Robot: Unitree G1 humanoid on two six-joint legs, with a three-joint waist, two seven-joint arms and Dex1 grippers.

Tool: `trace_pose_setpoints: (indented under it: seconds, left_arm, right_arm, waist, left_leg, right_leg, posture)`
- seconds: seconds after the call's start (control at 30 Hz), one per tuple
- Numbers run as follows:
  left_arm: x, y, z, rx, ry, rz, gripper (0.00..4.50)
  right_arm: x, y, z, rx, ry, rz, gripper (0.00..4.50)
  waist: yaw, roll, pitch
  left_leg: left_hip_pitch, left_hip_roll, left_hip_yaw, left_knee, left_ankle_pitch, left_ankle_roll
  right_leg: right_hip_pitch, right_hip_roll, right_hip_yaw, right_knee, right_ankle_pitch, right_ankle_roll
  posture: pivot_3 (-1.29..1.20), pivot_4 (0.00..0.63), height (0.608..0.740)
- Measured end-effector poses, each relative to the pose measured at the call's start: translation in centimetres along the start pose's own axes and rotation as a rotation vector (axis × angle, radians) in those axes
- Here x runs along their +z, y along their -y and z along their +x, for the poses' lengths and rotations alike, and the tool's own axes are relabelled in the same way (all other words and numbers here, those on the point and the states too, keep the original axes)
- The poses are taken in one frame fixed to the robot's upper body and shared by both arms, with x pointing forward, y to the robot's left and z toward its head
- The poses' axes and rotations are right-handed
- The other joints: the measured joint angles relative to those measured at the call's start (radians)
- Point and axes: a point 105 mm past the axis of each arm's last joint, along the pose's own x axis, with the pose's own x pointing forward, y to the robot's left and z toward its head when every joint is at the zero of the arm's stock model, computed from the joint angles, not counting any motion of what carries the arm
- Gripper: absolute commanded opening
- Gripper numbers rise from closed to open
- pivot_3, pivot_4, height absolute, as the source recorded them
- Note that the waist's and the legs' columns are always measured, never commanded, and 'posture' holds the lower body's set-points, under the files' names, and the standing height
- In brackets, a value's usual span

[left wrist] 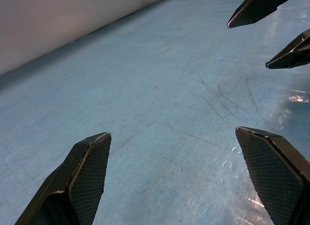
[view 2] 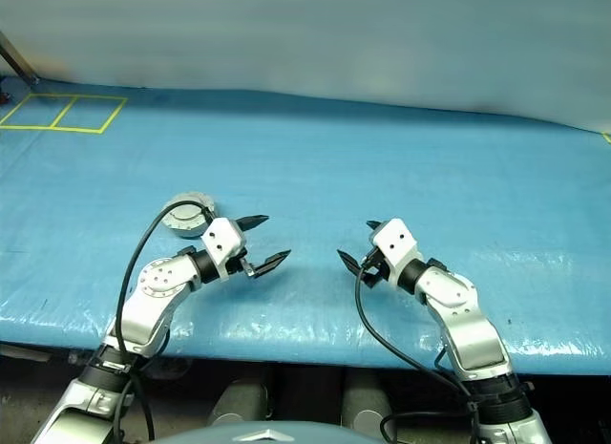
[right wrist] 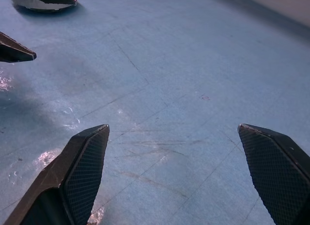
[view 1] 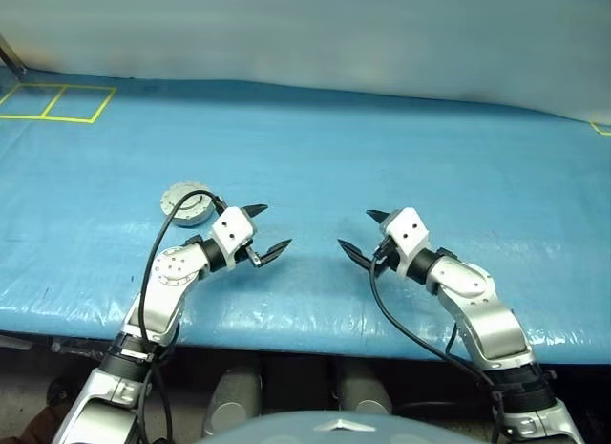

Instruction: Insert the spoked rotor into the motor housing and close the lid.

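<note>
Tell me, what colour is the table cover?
Blue, a glossy sheet, with yellow taped lines at the far left corner. The left eye view shows it best.

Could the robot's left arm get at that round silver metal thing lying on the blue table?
Probably yes. The round silver metal disc-shaped part lies on the blue table just beyond the left gripper, which is open and empty. Nothing stands between them, though the arm's own black cable arcs over it.

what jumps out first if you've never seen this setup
Two open grippers, the left gripper and the right gripper, face each other low over the blue table, holding nothing. Behind the left wrist sits a round silver-grey metal part, and yellow tape squares mark the far left corner.
</note>
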Motion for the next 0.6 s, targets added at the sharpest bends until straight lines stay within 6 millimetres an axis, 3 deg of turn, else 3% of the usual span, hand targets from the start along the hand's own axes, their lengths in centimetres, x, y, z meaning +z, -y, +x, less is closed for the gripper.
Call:
trace_pose_setpoints:
  seconds: [0.6]
  left_arm:
    - [-0.4,0.13,-0.2,0.013,-0.007,-0.006,4.5]
  right_arm:
    - [-0.16,0.16,0.39,0.014,-0.008,-0.001,4.48]
  waist:
    - [0.0,0.0,0.0]
  left_leg:
    - [0.0,0.0,0.0,0.001,0.0,0.0]
  right_leg:
    - [0.0,0.0,0.0,0.0,0.0,0.0]
  posture:
    - [0.0,0.15,0.74]
